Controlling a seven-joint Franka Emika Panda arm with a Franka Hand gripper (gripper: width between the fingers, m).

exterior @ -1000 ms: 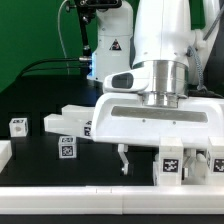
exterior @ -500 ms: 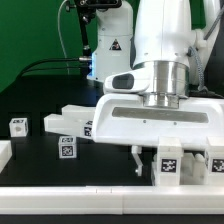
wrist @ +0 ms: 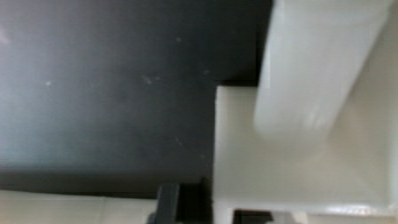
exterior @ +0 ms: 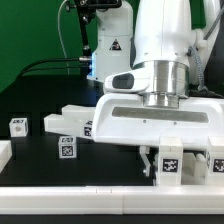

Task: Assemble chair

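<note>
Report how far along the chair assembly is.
Done: the two upright tagged pieces at the right look joined; the small cube, tagged block and slab lie apart on the black table. In hand: the gripper sits low beside one upright tagged piece; whether it grips is unclear. Left: apparently every other joint.
</note>
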